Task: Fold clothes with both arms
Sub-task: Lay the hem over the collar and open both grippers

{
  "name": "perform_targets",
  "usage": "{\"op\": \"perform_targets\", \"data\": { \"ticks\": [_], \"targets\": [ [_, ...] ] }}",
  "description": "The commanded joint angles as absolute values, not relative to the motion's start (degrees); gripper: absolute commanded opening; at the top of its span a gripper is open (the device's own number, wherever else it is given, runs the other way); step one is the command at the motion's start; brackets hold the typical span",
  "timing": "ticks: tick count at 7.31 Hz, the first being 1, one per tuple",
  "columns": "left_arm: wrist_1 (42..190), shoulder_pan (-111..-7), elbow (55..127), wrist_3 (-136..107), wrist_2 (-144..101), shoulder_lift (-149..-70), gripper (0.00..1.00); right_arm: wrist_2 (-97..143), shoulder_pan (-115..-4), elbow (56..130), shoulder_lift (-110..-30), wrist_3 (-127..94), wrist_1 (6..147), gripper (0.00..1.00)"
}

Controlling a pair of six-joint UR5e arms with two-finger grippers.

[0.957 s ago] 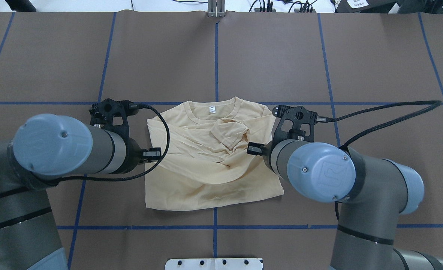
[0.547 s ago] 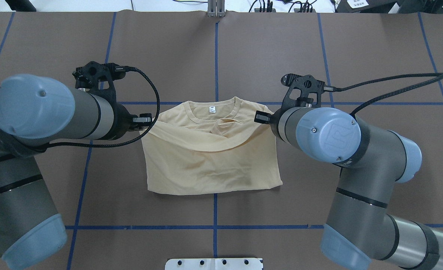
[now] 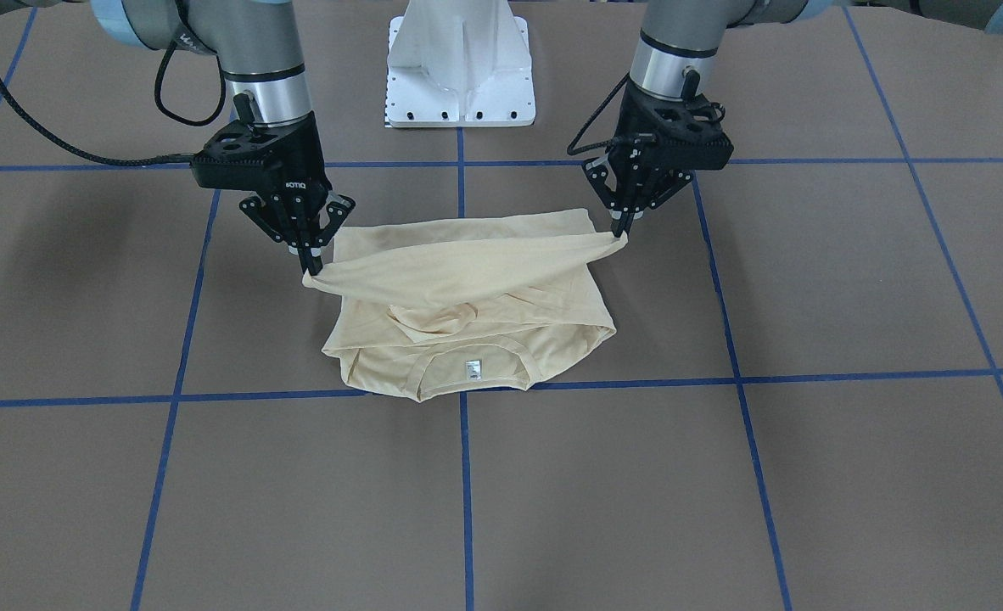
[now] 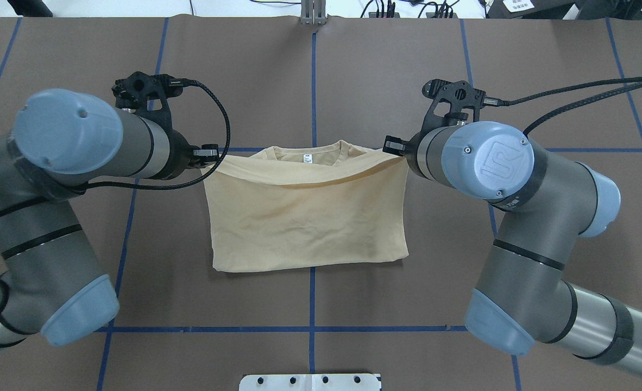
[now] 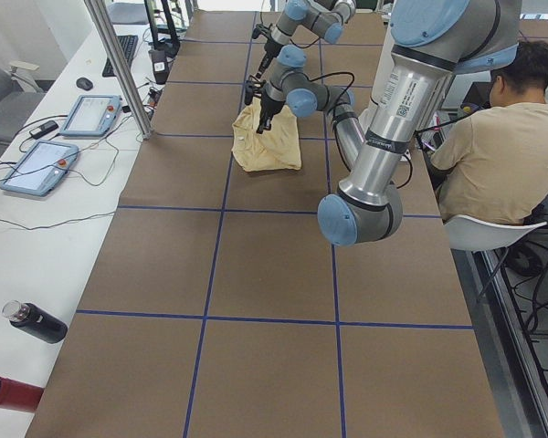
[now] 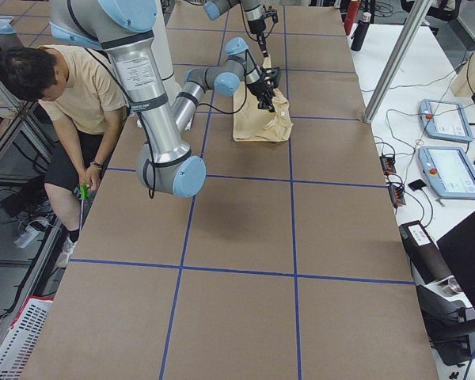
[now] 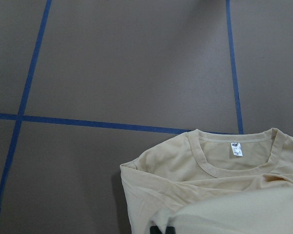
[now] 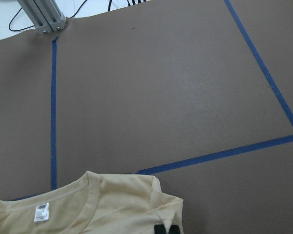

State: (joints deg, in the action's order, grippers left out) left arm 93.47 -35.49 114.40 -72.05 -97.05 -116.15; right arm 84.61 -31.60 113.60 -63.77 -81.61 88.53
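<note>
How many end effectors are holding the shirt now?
2. The left end effector pinches one lifted corner of the shirt; the right end effector pinches the other corner. No others are visible.

The pale cream shirt (image 4: 307,228) lies just out from the white base (image 3: 459,64), its collar (image 3: 446,350) on the far side from it. Its hem edge hangs taut above the rest, the left hand (image 3: 620,229) and right hand (image 3: 310,261) each pinching a corner.

Overhead, front, sides, wrists, all sharing shirt (image 4: 304,217)
</note>
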Motion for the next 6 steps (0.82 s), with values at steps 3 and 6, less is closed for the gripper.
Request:
{"op": "perform_targets", "data": {
  "ticks": [3,6],
  "targets": [
    [104.4,-35.3,100.5,-72.0,-96.0,-117.4,0.0,84.2,-31.6,100.0,-58.5,-81.6,84.6,0.0],
    [104.9,-35.2,99.4,-72.0,-96.0,-117.4,0.0,84.1,-31.8,94.4,-58.4,-80.4,78.8,0.0]
  ]
}}
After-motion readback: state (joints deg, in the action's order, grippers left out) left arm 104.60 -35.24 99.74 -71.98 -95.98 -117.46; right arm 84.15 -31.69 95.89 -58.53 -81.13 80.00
